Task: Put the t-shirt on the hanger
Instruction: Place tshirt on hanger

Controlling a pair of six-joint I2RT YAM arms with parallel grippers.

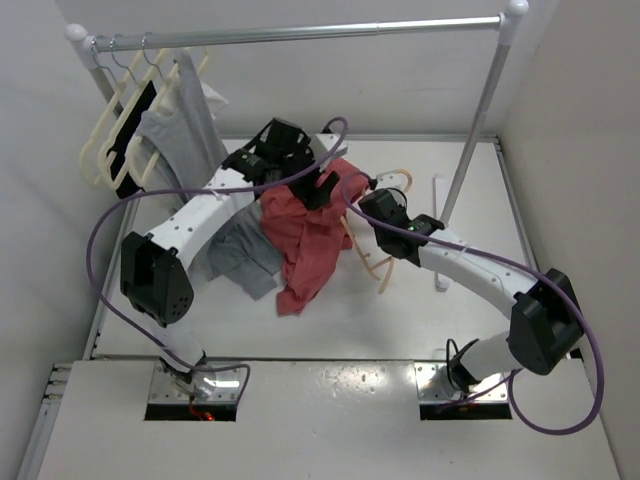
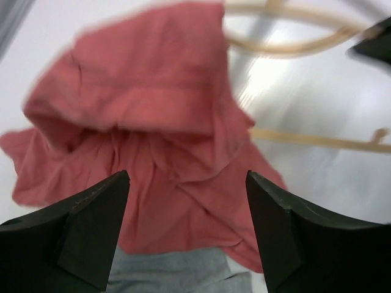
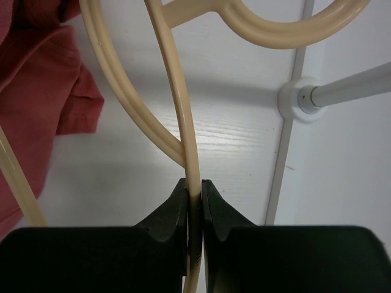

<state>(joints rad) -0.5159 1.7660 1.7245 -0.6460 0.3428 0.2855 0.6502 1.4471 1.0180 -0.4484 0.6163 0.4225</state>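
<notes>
Top view: the t-shirt (image 1: 305,235) is seen crumpled in a heap mid-counter (image 1: 400,320), its lower edge overlapping a grey t-shirt (image 1: 240,255) on its left.

The hanger (image 1: 380,265) is found just beside the t-shirt on the right, touching the red cloth. Whether an arm of it is inside the cloth cannot be told.

Left wrist view: the left claw (image 2: 187,177) is spread wide above the t-shirt (image 2: 153,122). Nothing is held between its fingers (image 2: 91,207). The picture is blurred.

Right wrist view: the right claw (image 3: 194,186) is clenched on a thin bar of the hanger (image 3: 177,91). Red cloth (image 3: 36,79) is seen at the left edge.

At the back, a clothes rail (image 1: 300,35) is noted, with cream hangers (image 1: 120,130) carrying grey and black clothes at its left end.
</notes>
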